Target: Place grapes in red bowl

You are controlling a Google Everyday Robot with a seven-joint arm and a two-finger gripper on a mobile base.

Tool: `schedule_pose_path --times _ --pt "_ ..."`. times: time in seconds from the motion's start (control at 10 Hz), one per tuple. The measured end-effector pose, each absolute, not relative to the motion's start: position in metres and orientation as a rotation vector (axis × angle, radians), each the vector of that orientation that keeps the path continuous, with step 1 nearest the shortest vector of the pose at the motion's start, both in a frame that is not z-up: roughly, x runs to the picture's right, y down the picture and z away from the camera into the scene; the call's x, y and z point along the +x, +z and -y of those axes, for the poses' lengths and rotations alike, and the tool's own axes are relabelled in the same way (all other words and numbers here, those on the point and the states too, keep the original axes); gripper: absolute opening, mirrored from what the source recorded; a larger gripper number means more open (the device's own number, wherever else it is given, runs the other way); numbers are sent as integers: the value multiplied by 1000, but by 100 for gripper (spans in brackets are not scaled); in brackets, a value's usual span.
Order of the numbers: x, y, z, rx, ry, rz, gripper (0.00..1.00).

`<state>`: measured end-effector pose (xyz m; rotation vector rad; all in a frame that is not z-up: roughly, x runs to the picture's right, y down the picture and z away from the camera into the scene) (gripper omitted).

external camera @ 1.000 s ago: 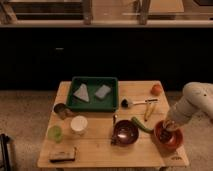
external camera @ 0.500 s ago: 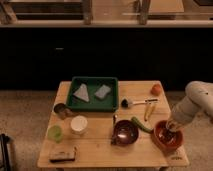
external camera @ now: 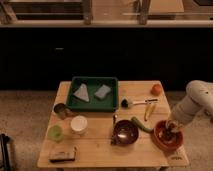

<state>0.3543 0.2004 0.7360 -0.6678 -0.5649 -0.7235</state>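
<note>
1. Camera view, against the earlier frames: the arm (external camera: pixel 192 104) reaches in from the right as it did a second ago, and the tool (external camera: pixel 173 128) is still at about the same height, above the red bowl (external camera: pixel 167 136). Everything else on the bench (external camera: pixel 95 150) lies where it lay before.
2. The tool is at the bench's right front corner, pointing down into the red bowl. How far apart its jaws stand cannot be told.
3. The grapes (external camera: pixel 169 134) show only as a dark patch in the bowl, directly under the tool's tip. Whether the tool touches them or is just above them cannot be told.
4. The red bowl stands just to the right of the dark maroon bowl (external camera: pixel 124 132), with the long green vegetable (external camera: pixel 141 124) lying between the two.
5. Farther back on the bench, a green tray (external camera: pixel 94 94) holds two pale cloths. A small orange fruit (external camera: pixel 156 89) sits near the rear right corner, well apart from the tool.
6. On the left side stand a white cup (external camera: pixel 78 124), a light green cup (external camera: pixel 55 132) and a metal cup (external camera: pixel 60 110).
</note>
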Motion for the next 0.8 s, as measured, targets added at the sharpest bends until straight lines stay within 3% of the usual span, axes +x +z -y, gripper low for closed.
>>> schedule_pose_path --times 0.8 --pt "363 721 -185 -601 -699 537 80"
